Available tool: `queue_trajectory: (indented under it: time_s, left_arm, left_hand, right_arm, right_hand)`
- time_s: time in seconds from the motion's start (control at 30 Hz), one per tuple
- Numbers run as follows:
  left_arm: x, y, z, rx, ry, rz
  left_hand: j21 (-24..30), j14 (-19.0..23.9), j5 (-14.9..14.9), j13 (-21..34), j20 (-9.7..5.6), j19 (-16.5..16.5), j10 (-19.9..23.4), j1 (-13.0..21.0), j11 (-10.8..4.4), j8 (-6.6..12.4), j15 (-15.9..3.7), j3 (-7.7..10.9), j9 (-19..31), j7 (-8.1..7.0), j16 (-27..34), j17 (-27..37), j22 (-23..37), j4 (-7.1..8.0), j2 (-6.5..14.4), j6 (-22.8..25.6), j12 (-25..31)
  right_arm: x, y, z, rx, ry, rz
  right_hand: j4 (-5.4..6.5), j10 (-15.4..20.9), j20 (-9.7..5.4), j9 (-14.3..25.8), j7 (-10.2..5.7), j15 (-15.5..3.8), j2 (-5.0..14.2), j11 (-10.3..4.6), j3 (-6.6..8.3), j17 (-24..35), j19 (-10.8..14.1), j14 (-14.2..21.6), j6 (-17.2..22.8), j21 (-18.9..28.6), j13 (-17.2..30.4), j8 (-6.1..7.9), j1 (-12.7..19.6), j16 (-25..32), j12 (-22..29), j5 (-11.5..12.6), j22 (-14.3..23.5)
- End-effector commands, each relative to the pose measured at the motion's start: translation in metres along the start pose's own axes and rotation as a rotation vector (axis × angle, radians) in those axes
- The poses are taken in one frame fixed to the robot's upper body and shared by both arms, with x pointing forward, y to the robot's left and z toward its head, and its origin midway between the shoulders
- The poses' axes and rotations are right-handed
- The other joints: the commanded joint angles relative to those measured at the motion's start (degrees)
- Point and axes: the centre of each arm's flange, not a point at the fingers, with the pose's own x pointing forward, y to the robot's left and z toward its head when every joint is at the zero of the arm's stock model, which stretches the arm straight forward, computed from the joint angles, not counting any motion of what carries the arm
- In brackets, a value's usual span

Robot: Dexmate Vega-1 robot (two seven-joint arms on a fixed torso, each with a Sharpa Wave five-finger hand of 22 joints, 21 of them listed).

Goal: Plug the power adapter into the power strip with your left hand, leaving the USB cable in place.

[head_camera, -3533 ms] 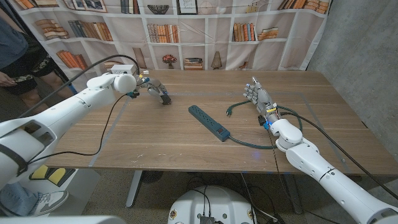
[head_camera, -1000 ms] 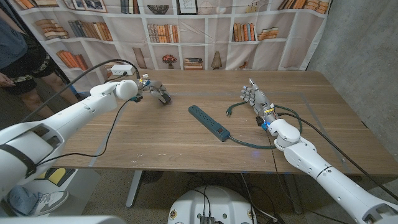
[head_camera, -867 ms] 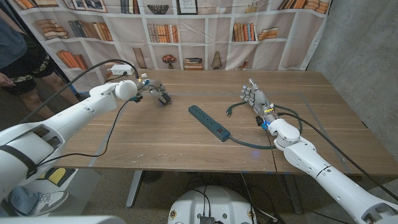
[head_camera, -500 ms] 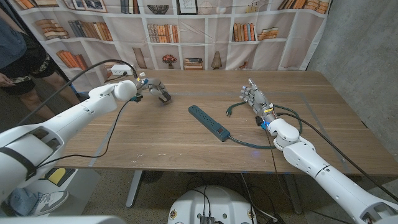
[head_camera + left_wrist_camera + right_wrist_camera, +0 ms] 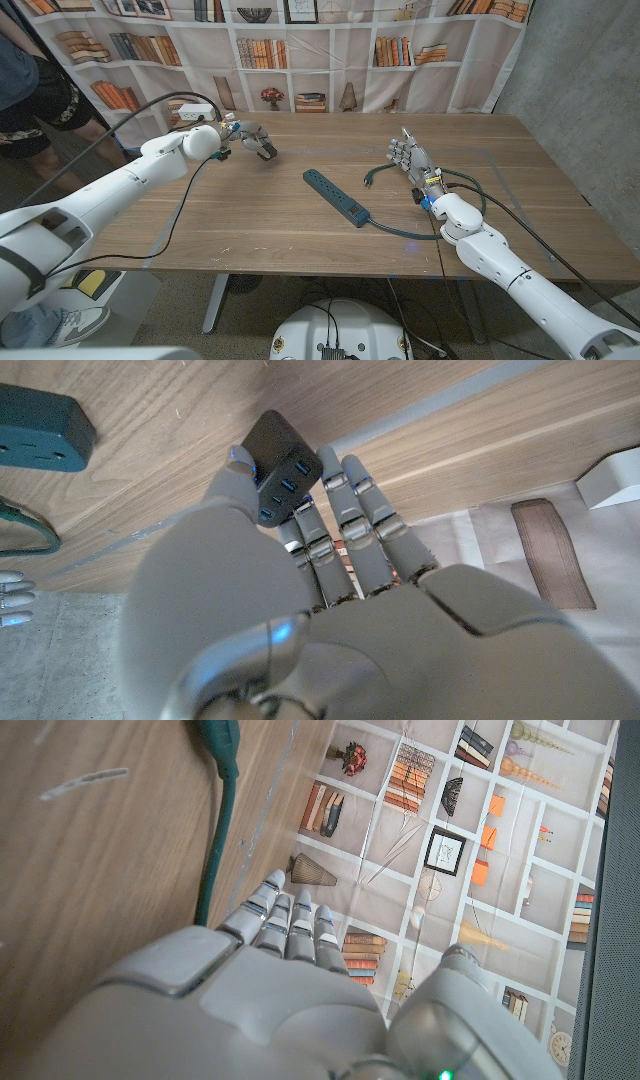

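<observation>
Above the wood-grain table (image 5: pixel 300 225), left robot hand (image 5: pixel 250 141) pinches a boxy black power adapter (image 5: pixel 278 454) — right robot hand (image 5: pixel 410 157) open.

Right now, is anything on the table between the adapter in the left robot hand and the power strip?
Nothing visible: only bare wood lies between the adapter, held by the left robot hand, and the power strip.

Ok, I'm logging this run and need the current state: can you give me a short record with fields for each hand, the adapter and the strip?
left hand: grips the black power adapter, lifted off the wooden table
right hand: empty, fingers apart, near the green plug
power strip: lying mid-table, nothing plugged in
adapter to strip: apart, not yet plugged
</observation>
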Motion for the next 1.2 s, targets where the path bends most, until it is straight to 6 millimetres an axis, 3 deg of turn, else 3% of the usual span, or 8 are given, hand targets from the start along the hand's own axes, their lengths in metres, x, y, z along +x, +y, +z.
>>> queue_trajectory:
  time_s: [0.03, 0.53, 0.83, 1.07, 1.2]
  left_arm:
    - [-0.011, 0.008, 0.024, 0.037, -0.094, 0.05]
    - [-0.035, 0.031, 0.087, 0.194, -0.264, 0.01]
    - [-0.038, 0.054, 0.121, 0.252, -0.296, -0.065]
    - [-0.051, 0.081, 0.127, 0.29, -0.366, 0.012]
    - [-0.051, 0.084, 0.124, 0.309, -0.397, -0.009]
  left_hand:
    - [0.7, 4.3, 0.3, 3.3, -1.66, 0.6, 3.4, 2.4, -2.55, 1.96, -5.13, 3.45, 0.7, 3.82, 0.7, 0.2, 0.1, 2.68, 1.8, 6.0, 0.5]
    - [1.2, 5.6, 0.3, 4.3, -1.7, 1.6, 4.3, 2.4, -2.55, 2.27, -5.42, 4.0, 1.3, 4.09, 0.8, 0.6, 0.1, 2.83, 1.6, 6.0, 0.6]
    - [1.1, 5.8, 0.3, 5.1, -1.57, 1.4, 4.7, 2.1, -2.24, 2.63, -5.35, 4.11, 1.9, 4.23, 0.7, 0.8, 0.2, 3.1, 1.4, 5.8, 0.8]
    - [1.1, 5.7, 0.4, 5.7, -1.59, 1.3, 4.9, 1.8, -2.42, 3.09, -5.31, 4.18, 2.4, 4.27, 0.6, 0.9, 0.2, 3.3, 1.4, 6.2, 0.8]
    - [1.1, 5.8, 0.4, 6.0, -1.68, 1.2, 5.0, 1.8, -2.53, 3.34, -5.33, 4.27, 2.6, 4.25, 0.6, 0.9, 0.2, 3.33, 1.3, 6.3, 0.9]
  right_arm:
    - [-0.009, -0.005, 0.008, -0.006, -0.019, -0.018]
    - [-0.016, -0.02, 0.018, -0.005, -0.022, 0.01]
    - [-0.013, -0.025, 0.014, 0.003, 0.035, 0.141]
    - [-0.014, -0.024, 0.023, -0.021, -0.032, 0.078]
    - [-0.015, -0.02, 0.029, -0.047, -0.08, 0.048]
  right_hand:
    - [-0.11, 0.4, -0.12, 0.1, 0.96, 0.25, 0.44, 0.18, -0.08, 0.2, 0.3, 0.2, 0.5, -0.1, 0.2, 0.03, 0.0, 0.0, 0.1, 0.3, 0.3]
    - [-0.09, 0.5, -0.17, 0.1, 1.08, 0.38, 0.46, 0.2, -0.13, 0.3, 0.3, 0.2, 0.6, -0.2, 0.2, 0.03, -0.1, -0.1, 0.0, 0.3, 0.3]
    - [-0.02, 0.8, -0.25, 0.1, 1.14, 0.27, 0.49, 0.11, -0.2, 0.3, 0.3, 0.3, 0.9, -0.2, 0.2, 0.12, -0.2, 0.0, 0.1, 0.3, 0.3]
    - [-0.01, 0.6, -0.3, 0.1, 1.1, 0.25, 0.48, 0.06, -0.24, 0.3, 0.3, 0.2, 1.0, -0.3, 0.2, 0.12, -0.2, -0.1, 0.0, 0.3, 0.3]
    - [-0.01, 0.6, -0.3, 0.1, 1.08, 0.24, 0.46, 0.06, -0.26, 0.3, 0.3, 0.2, 1.0, -0.3, 0.2, 0.12, -0.3, -0.1, 0.0, 0.3, 0.3]
